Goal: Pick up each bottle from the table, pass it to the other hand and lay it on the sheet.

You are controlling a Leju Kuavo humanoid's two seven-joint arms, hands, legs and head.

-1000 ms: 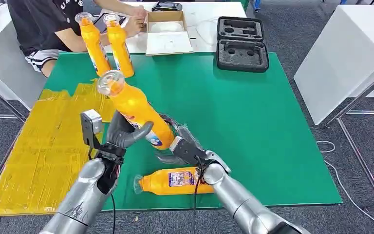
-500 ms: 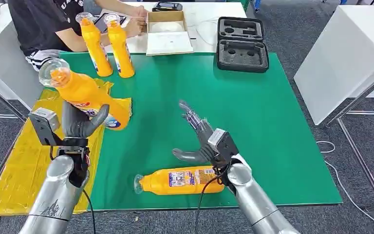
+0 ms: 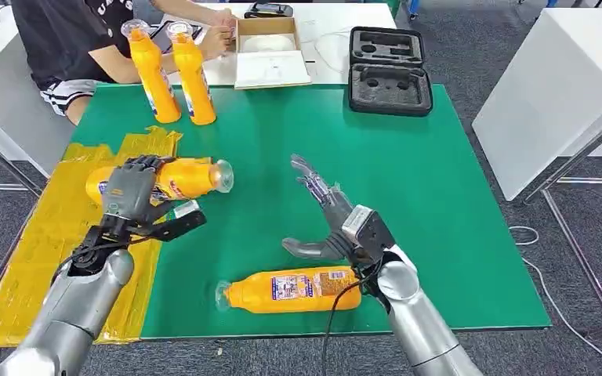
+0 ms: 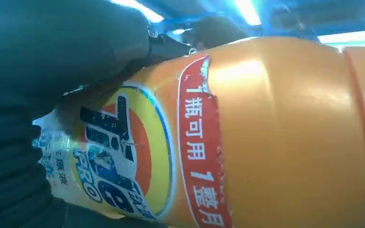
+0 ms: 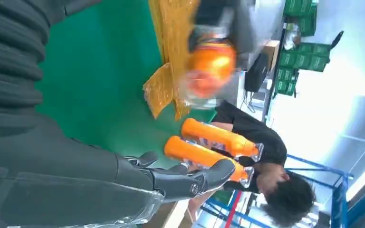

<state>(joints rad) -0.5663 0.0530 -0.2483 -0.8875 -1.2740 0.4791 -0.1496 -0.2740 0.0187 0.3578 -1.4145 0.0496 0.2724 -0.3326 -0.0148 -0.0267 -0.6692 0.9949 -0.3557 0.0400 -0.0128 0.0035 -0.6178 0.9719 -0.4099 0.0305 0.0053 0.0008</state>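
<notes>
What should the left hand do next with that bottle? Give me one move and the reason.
Probably lower it the last bit and let go. The left hand grips the orange bottle already turned on its side over the yellow sheet, cap toward the green mat. The right hand is open, near the lying bottle.

I count four orange bottles: one in my left hand (image 3: 129, 190) lying over the yellow sheet (image 3: 39, 258), one lying on its side (image 3: 290, 290) on the green mat (image 3: 407, 219) near my right hand (image 3: 331, 223), and two standing upright (image 3: 174, 74) at the far corner. There is one yellow sheet, one black foam case (image 3: 389, 70), one open cardboard box (image 3: 270, 53) and one seated person (image 3: 86, 39).
</notes>
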